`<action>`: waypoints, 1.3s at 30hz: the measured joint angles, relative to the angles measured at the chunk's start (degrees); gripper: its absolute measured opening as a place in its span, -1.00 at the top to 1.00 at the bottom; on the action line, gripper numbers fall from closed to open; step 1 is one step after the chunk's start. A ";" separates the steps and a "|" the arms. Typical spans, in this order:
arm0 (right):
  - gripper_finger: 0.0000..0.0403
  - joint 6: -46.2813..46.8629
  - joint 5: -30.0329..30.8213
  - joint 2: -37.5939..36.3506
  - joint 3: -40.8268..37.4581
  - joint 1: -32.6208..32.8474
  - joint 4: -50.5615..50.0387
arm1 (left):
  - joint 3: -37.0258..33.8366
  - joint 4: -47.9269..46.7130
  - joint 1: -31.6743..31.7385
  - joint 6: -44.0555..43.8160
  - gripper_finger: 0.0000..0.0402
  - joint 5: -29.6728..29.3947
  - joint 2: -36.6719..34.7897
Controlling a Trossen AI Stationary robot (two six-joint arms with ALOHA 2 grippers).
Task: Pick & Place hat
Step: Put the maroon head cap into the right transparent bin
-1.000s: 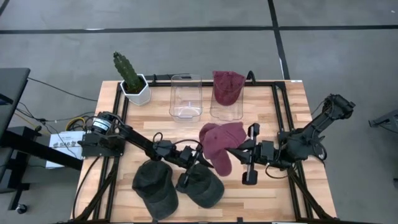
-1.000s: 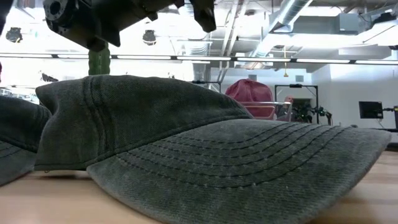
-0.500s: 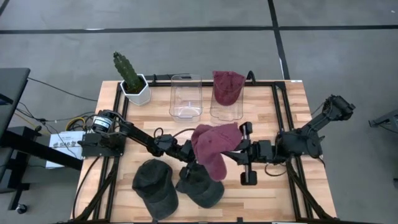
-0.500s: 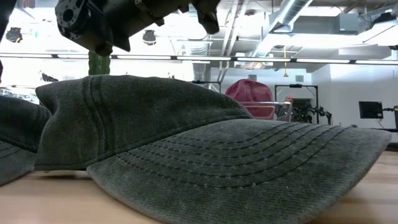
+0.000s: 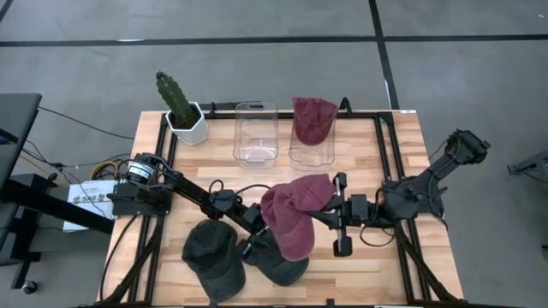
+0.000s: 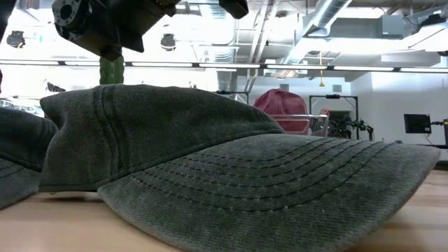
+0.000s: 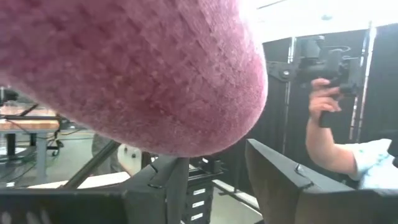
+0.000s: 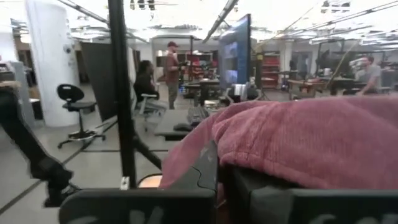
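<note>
Compared with one second earlier, the maroon hat (image 5: 295,216) has travelled toward the left arm and now overlaps the rear of the right-hand dark green cap (image 5: 276,263), where before it hung nearer the table's middle. The right gripper (image 5: 330,212) is clenched on the hat's edge and carries it above the wooden table (image 5: 368,145); the soft knitted cloth bulges over the fingers (image 8: 205,168) in the right wrist view. The left gripper (image 5: 255,224), partly under the hat, is released, its fingers (image 7: 280,180) spread beneath the rounded, coarse-woven brim. A second dark green cap (image 5: 212,254) of stitched, washed cotton lies beside the first. At the far edge stand two clear plastic bins (image 5: 256,133); one holds another maroon hat (image 5: 312,120). A ribbed cactus (image 5: 175,97) sits in a white faceted pot.
</note>
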 joint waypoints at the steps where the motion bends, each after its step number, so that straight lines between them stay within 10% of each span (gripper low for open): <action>1: 1.00 0.24 0.89 -0.06 0.00 0.52 -0.32 | 0.02 0.05 0.00 0.00 0.22 0.39 0.00; 39: 1.00 5.99 10.95 -1.58 -0.09 11.65 -17.36 | 0.04 1.00 -0.77 -4.57 0.22 9.32 -0.02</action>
